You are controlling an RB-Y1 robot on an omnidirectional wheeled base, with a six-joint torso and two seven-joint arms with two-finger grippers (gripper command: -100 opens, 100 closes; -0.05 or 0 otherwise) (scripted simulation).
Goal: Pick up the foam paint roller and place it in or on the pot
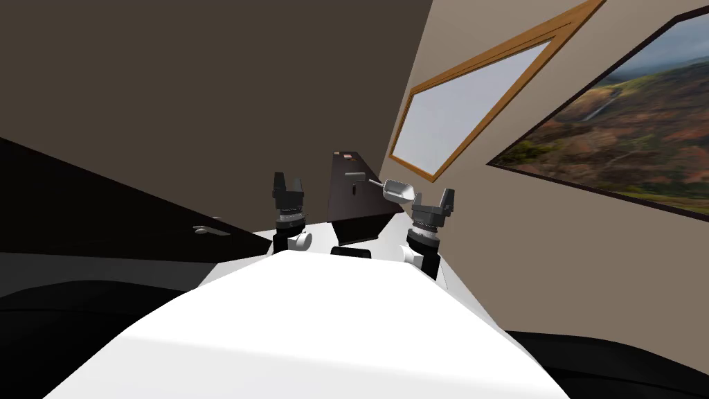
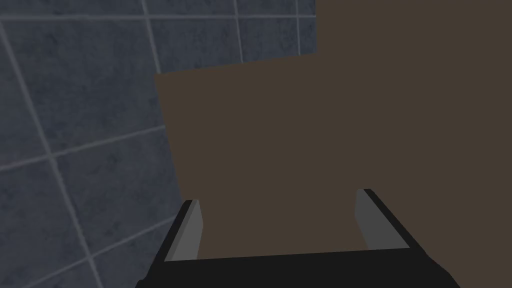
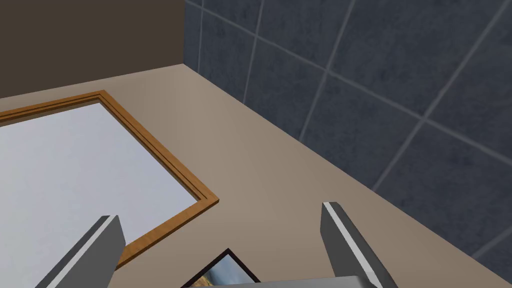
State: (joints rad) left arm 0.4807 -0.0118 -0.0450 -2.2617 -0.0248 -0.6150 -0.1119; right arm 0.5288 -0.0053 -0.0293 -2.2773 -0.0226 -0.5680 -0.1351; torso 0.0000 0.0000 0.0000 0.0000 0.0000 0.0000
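A dark, narrow table stands ahead of me against the beige wall. On it lies a small grey T-shaped thing, likely the paint roller. Just right of it sits a light grey pot whose thin handle points toward the roller. My left gripper is raised to the left of the table, open and empty. On the table's right, close to the pot, my right gripper is also raised, open and empty. Both point upward, short of the table.
A small pinkish item lies at the table's far end. A dark door with a lever handle is at the left. A wood-framed window and a landscape picture hang on the right wall.
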